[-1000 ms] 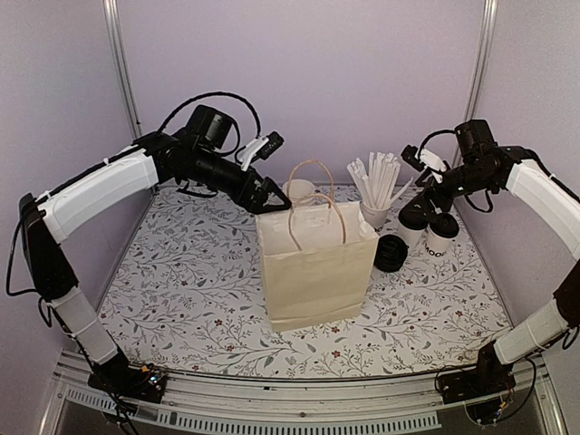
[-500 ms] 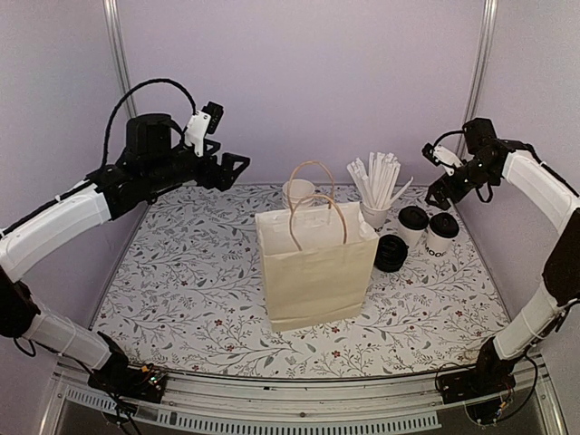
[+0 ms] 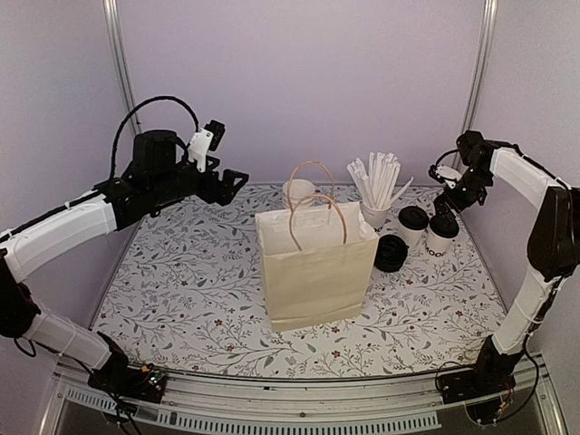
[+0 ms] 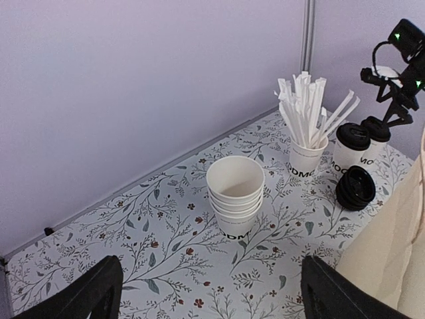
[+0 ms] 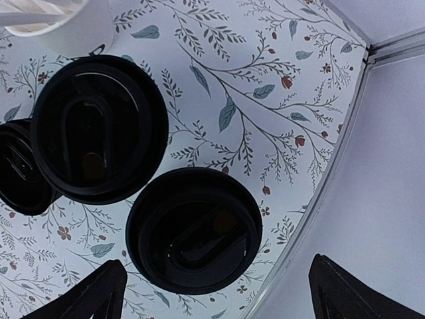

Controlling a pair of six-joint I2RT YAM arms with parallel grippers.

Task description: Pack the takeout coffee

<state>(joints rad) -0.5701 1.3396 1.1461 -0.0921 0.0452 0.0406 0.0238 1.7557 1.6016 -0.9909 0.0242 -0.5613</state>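
Two takeout coffee cups, white with black lids, stand side by side right of the bag: one (image 3: pixel 413 224) and one (image 3: pixel 442 234). In the right wrist view I look down on their lids, one (image 5: pixel 99 126) and one (image 5: pixel 194 229). My right gripper (image 5: pixel 216 299) is open and empty, hovering above the right-hand cup; it also shows in the top view (image 3: pixel 450 188). My left gripper (image 3: pixel 234 181) is open and empty, in the air left of the bag, well away from the coffees. It sees both coffees far right, one (image 4: pixel 351 143) and one (image 4: pixel 376 131).
A tall cream paper bag (image 3: pixel 313 263) with loop handles stands mid-table. Behind it is a stack of empty white cups (image 4: pixel 236 196). A cup of white straws (image 3: pixel 374 208) and a stack of black lids (image 3: pixel 391 253) sit beside the coffees. The right wall and frame edge are close.
My left gripper has drawn back from the bag's mouth to the left and up. My right gripper has shifted right and down, to above the right-hand cup.
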